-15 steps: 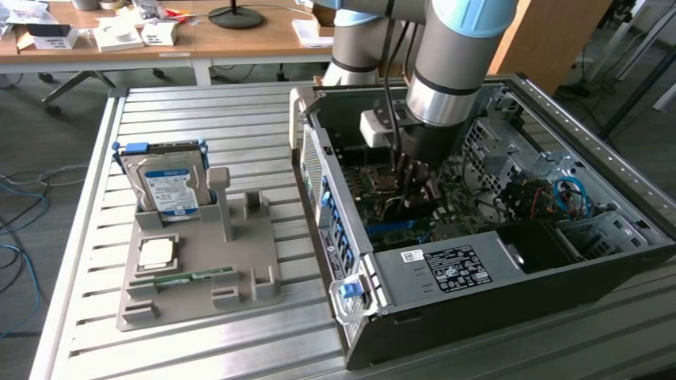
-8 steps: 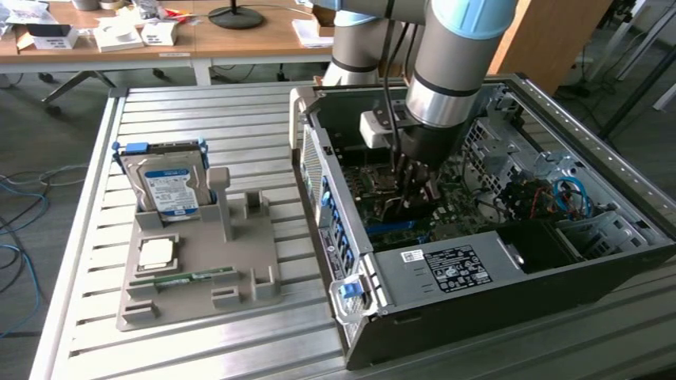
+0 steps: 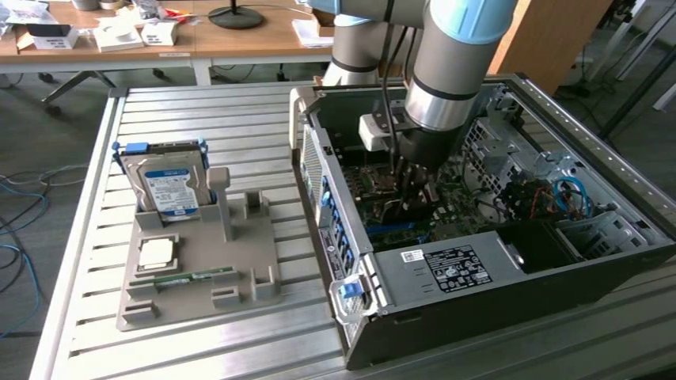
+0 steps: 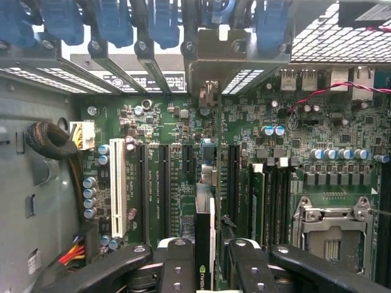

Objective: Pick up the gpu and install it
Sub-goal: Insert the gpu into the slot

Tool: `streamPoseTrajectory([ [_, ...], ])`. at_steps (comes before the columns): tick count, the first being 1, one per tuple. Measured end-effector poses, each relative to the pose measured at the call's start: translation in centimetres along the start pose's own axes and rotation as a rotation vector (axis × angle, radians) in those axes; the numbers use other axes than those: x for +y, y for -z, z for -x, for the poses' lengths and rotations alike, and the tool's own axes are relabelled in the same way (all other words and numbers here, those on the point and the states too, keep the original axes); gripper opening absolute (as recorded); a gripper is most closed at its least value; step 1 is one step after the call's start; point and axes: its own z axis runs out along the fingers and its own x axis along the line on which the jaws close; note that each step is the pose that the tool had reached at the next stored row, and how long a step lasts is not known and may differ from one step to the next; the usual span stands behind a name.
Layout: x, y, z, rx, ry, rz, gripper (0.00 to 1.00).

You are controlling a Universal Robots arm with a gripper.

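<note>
Tool (image 3: 407, 172) hangs from the arm down inside the open computer case (image 3: 476, 265), close above the motherboard (image 4: 165, 128). Its two black fingers (image 4: 177, 259) are clamped on the gpu (image 4: 204, 223). From the wrist the card shows edge-on between them, standing upright and running straight away from the tool toward the rear bracket openings of the case. The card lines up with the long black expansion slots (image 4: 146, 183) directly beneath the tool; whether its lower edge sits in a slot cannot be told. Just to one side of the held card lies a white slot (image 4: 117, 186); on the other side are the memory slots (image 4: 269, 201) and, farther out, the metal processor socket (image 4: 333, 232).

Well apart from the tool, outside the case on the slatted metal surface (image 3: 211, 111), stands a gray holder (image 3: 201, 265). A hard drive (image 3: 169, 186) with a blue label stands upright in it, and a narrow green memory stick (image 3: 190, 277) lies flat nearer its front.
</note>
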Motion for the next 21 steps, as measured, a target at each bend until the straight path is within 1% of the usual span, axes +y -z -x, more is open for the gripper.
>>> streamPoseTrajectory([
  [4, 0.0, -0.06, 0.0, -0.0003, -0.003, -0.0001, 0.26],
  [10, 0.24, -0.08, 0.0, -0.0004, -0.003, -0.0006, 0.26],
  [21, 0.25, -0.22, 0.0, -0.0002, -0.003, -0.0005, 0.26],
])
